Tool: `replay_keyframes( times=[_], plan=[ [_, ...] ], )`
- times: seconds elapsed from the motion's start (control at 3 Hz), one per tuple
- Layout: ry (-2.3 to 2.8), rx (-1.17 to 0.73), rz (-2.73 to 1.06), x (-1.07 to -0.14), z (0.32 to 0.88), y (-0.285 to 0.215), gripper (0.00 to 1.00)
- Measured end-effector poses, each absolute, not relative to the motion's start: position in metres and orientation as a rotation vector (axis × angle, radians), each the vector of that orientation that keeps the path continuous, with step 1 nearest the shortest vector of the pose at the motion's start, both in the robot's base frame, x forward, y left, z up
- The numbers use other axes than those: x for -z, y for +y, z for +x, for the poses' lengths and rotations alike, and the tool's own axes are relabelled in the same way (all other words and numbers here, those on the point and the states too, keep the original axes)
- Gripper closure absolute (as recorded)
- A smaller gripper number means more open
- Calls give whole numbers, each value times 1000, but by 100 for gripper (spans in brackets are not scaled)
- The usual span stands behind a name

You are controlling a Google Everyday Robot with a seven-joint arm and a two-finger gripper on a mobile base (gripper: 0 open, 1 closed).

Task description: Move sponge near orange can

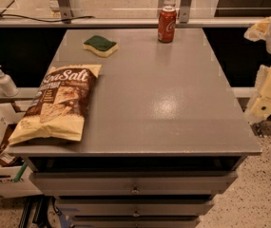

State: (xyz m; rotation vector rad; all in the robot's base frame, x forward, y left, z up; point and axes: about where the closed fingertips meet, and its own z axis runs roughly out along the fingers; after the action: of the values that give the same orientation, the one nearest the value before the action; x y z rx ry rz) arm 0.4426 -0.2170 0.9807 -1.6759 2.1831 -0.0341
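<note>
Hand [267,99], open, beside surface [173,103]; sponge [100,45], well apart from it, warrants a top-down grasp, release just short of can [167,24].

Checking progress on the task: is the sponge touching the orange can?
Apart. The camera view shows a wide stretch of bare table between the sponge and the orange can. The gripper hangs off the table's right edge, away from both.
</note>
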Motion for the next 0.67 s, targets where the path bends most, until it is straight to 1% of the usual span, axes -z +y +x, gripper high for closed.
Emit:
replay_keyframes(
  times=[0.33, 0.67],
  plan=[
    [2090, -107, -1595, -983, 457, -217, 0],
    [2058, -177, -1583, -985, 457, -204, 0]
  ],
)
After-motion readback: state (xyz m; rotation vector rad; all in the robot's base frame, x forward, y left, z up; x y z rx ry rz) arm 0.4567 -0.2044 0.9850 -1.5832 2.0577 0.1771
